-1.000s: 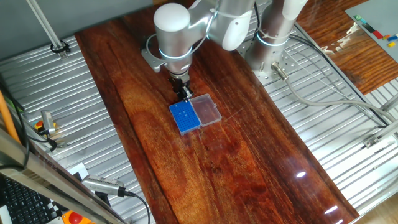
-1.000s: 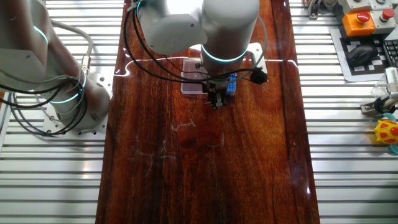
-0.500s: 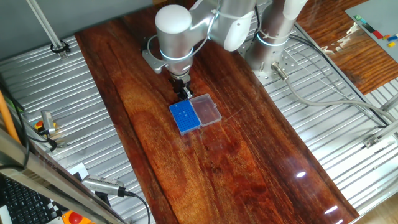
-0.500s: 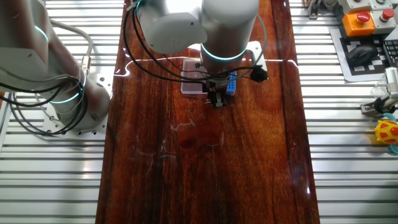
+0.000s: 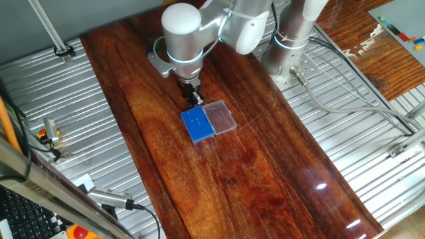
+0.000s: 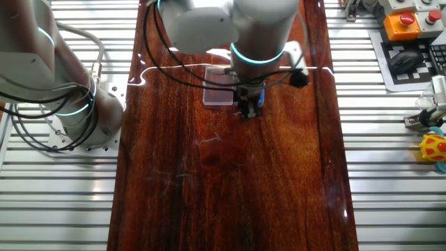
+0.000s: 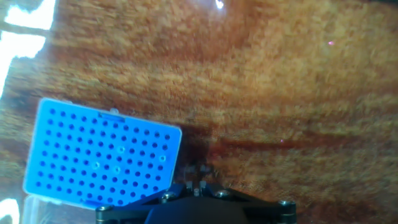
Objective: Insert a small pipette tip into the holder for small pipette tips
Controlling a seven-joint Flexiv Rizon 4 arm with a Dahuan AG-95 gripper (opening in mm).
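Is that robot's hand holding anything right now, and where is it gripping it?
It cannot be told: the hand sits beside the blue rack, but any pipette tip is too small to see.

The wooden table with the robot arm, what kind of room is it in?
Probably a robot lab or test bench. The wooden table sits on a ribbed metal frame, with a red stop button nearby, and the claw hangs beside a blue pipette tip holder.

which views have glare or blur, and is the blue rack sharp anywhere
Hand view: the wood is smeared by blur, glare in the upper left corner, yet the rack still shows its holes. One fixed view: sharp, small glare spots lower right on the table. Other fixed view: bright streak across the far wood, rack mostly hidden behind the gripper.
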